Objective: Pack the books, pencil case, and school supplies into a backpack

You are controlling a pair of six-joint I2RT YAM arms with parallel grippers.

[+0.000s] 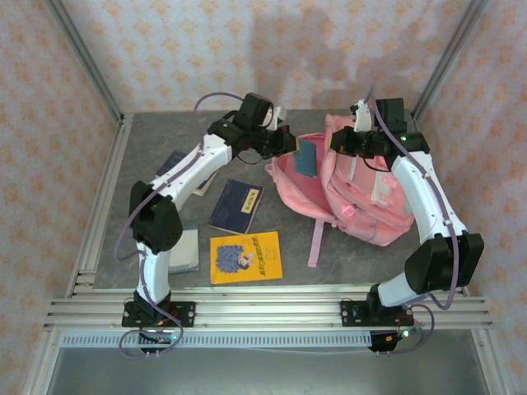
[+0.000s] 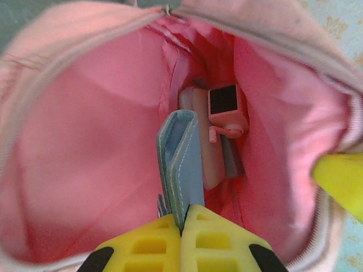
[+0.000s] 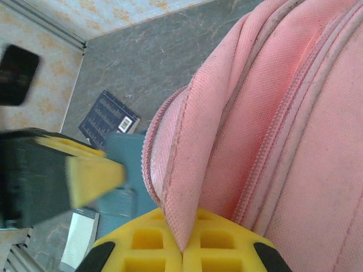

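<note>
**A:** What could go wrong from here?

**B:** The backpack (image 1: 362, 197) lies on the right of the table with its mouth facing left. The mouth stays open because the right gripper (image 3: 182, 248) is pinched shut on a fold of its rim. If that soft cloth slips free, I'd expect the mouth to sag over the left gripper (image 2: 182, 215), which is clamped on the dark-teal pad (image 2: 181, 158) just inside the opening. The pad could also snag the lining or knock the pink sharpener (image 2: 224, 116) lying deeper in.

**A:** And how do the things look?

**B:** The backpack is floppy, with coarse woven cloth and ribbed zip tracks outside and a smooth lining inside. The books are flat, stiff rectangles out on the table to its left: the yellow book (image 1: 245, 257) nearest, a navy book (image 1: 236, 206) behind it, and another navy book (image 1: 170, 161) farther left. The pad is thin, with stitched edges. The sharpener is boxy hard plastic with a small crank.
</note>
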